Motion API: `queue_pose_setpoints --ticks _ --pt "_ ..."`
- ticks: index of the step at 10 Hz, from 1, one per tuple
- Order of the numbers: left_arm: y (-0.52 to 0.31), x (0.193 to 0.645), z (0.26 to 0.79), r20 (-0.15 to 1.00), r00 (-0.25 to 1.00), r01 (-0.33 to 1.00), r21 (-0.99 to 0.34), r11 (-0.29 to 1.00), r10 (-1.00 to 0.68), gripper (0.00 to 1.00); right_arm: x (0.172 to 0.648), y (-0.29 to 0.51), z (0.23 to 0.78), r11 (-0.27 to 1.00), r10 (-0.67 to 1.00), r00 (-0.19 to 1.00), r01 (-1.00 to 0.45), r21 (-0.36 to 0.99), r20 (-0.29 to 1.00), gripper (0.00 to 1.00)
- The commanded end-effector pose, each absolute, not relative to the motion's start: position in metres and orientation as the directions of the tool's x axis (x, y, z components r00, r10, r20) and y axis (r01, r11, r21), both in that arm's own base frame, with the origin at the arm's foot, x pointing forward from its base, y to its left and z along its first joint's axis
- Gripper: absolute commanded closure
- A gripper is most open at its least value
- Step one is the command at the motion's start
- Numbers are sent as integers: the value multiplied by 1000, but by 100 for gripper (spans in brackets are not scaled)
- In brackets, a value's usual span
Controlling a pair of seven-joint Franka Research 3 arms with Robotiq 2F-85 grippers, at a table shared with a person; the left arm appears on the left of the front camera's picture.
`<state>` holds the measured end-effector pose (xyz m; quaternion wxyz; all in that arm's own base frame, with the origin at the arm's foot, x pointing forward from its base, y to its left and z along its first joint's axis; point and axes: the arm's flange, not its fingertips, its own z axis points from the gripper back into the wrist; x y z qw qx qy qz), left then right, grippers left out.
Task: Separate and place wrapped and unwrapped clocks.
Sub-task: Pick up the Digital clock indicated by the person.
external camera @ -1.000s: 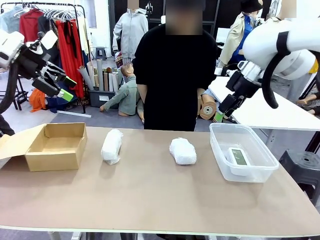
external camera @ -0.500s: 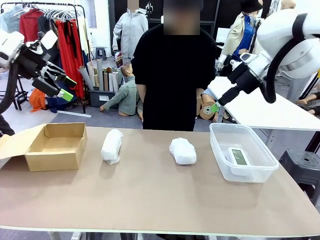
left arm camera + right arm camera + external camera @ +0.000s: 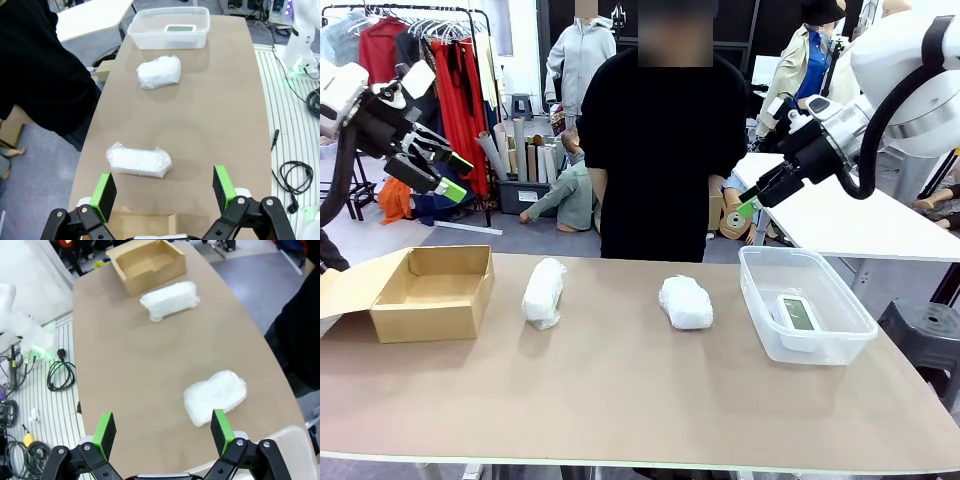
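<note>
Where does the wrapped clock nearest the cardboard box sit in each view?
Front: wrapped clock left of centre, just right of the cardboard box.
Left wrist: wrapped clock lower centre, above the box.
Right wrist: wrapped clock upper centre, below the box.
Shared landmark: the cardboard box.

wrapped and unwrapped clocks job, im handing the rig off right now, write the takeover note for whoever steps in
Left gripper: open, empty, raised at the cardboard box end of the table.
Right gripper: open, empty, raised at the clear plastic tub end.
Bare digital clock lies in the tub. Wrapped clock near the box and wrapped clock near the tub lie on the table; the box holds nothing.
Done: bare clock looks sorted. Left: both wrapped clocks, probably into the box.
</note>
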<state>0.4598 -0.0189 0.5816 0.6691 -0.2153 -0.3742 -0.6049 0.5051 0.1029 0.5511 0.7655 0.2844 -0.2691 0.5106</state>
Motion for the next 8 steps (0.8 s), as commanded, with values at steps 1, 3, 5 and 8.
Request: queue_pose_setpoints --ticks 1,3,5,8 --pt "-18 460 582 766 -14 972 162 172 -643 0 508 101 552 345 619 347 -926 153 705 0" --pt "-18 460 582 766 -14 972 162 172 -643 0 506 102 551 321 627 336 -933 160 702 0" --pt "-18 460 582 766 -14 972 162 172 -643 0 509 88 557 86 631 141 -990 112 763 0" --pt "-18 460 582 766 -14 972 162 172 -643 0 515 77 569 -70 650 -16 -997 38 760 0"
